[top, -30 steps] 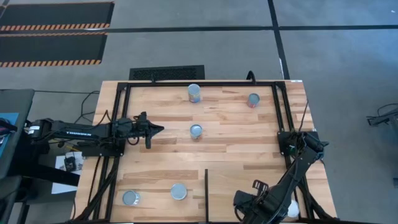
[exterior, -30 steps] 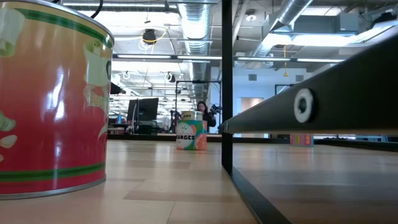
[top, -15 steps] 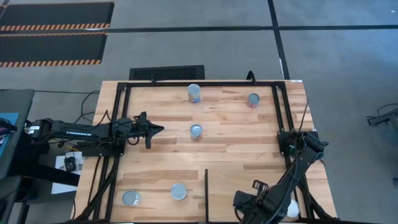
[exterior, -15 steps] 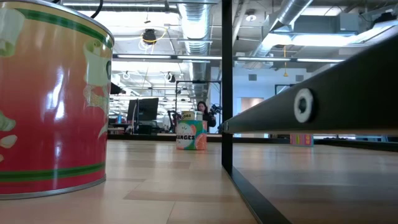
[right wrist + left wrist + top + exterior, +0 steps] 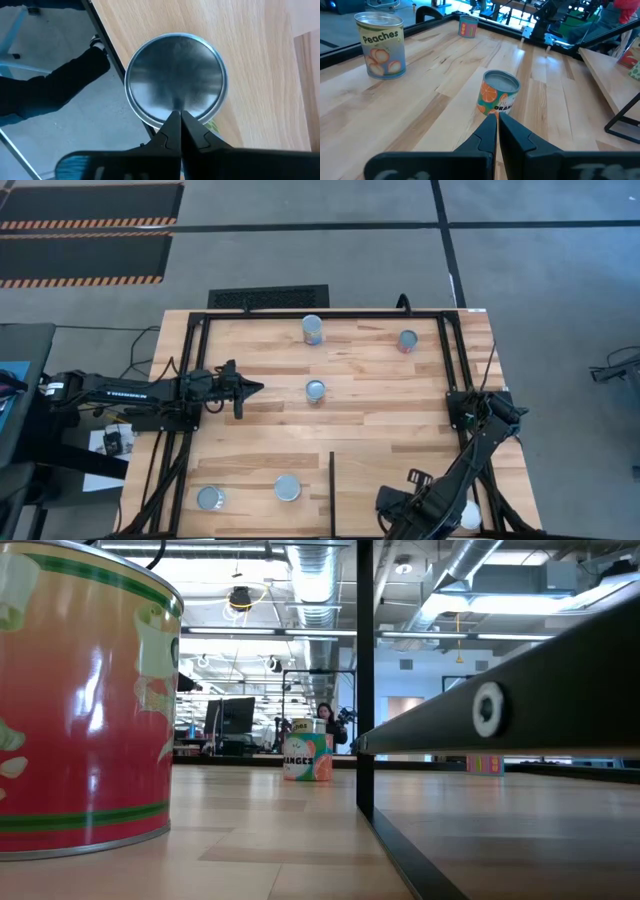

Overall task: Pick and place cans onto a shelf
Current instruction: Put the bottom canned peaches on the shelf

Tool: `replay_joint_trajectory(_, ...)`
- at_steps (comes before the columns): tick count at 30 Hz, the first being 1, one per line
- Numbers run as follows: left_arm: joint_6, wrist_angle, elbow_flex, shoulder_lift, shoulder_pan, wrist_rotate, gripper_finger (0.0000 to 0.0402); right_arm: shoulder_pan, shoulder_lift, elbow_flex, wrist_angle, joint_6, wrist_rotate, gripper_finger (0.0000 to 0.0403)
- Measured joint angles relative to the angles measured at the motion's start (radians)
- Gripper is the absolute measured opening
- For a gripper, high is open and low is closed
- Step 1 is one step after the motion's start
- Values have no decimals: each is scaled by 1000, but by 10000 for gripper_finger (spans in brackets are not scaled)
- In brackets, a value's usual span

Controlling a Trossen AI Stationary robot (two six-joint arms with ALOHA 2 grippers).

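My right gripper (image 5: 177, 116) is shut and points straight down over the silver top of a can (image 5: 175, 75). That can stands at the table's near edge, right of the shelf's short black divider bar (image 5: 331, 485); in the high view my right hand (image 5: 410, 502) hides it. My left gripper (image 5: 252, 388) is shut at the table's left side, pointing at the orange-labelled can (image 5: 499, 97) in the middle. One can (image 5: 287, 487) and another (image 5: 210, 498) stand left of the divider. A peaches can (image 5: 312, 329) and a small can (image 5: 407, 340) stand at the far side. My right gripper's shut fingertips (image 5: 172, 122) lie over the can's top, near its rim (image 5: 175, 111), coming from above. I cannot tell whether they touch it. The can stands upright on the wood.
A black metal frame (image 5: 320, 313) runs around the tabletop. A white-topped round thing (image 5: 470, 517) shows beside my right arm. In the low view a large red can (image 5: 80, 700) stands close on the left of a black upright (image 5: 365, 670). A person (image 5: 325, 718) shows far behind.
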Motion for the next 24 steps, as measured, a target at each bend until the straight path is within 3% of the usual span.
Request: replay_joint_trajectory(24, -8, 0, 0, 0, 0, 2, 6, -21, 0, 0, 52, -32, 82, 10)
